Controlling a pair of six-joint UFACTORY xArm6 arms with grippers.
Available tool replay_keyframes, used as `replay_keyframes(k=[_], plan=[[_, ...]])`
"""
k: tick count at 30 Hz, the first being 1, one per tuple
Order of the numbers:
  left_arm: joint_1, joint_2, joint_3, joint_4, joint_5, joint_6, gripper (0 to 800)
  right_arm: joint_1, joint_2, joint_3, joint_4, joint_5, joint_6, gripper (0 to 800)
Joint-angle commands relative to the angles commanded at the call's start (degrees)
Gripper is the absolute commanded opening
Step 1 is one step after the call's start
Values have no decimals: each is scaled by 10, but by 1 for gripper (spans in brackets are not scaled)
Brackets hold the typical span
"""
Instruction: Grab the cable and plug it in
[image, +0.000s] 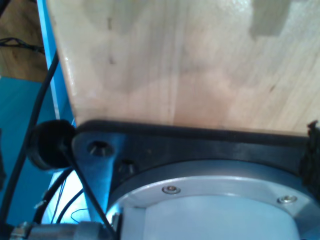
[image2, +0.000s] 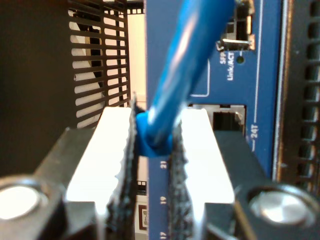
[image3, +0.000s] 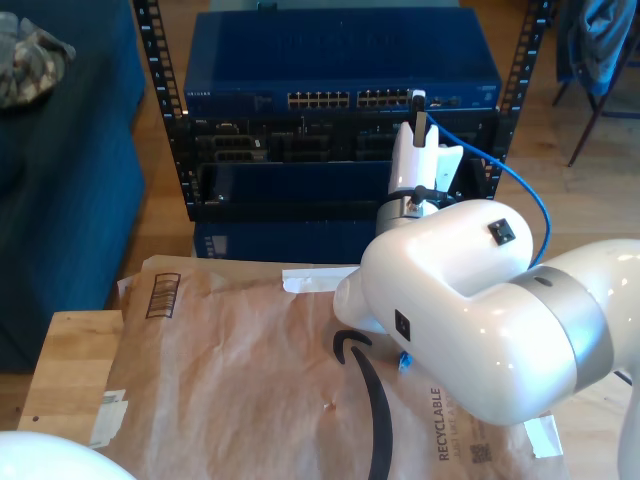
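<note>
My second gripper (image2: 155, 137) has its white fingers (image2: 112, 150) clamped on the booted plug of the thin bright-blue Ethernet cable (image2: 187, 65), right at the blue rack-mounted switch (image3: 340, 60). The cable looks light and floppy, so gripping the stiff boot seems best. My first gripper's fingers are open.

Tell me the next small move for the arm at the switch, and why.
Probably ease my second pincer forward toward the blue switch. It is shut on the cable just behind the plug, with an open port close beside it, so a short push after lining up should seat the plug.
</note>
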Motion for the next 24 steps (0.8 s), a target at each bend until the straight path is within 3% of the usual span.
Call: replay_keyframes(k=[19, 20, 22, 24], plan=[[0, 0, 0, 0, 0, 0, 800, -2, 22, -37, -1, 4, 0, 0], [0, 0, 0, 0, 0, 1, 800, -1, 22, -36, -2, 4, 0, 57], [0, 0, 0, 0, 0, 0, 800, -1, 22, -28, -4, 3, 1, 274], [0, 0, 0, 0, 0, 0, 800, -2, 19, -18, -7, 2, 2, 376]])
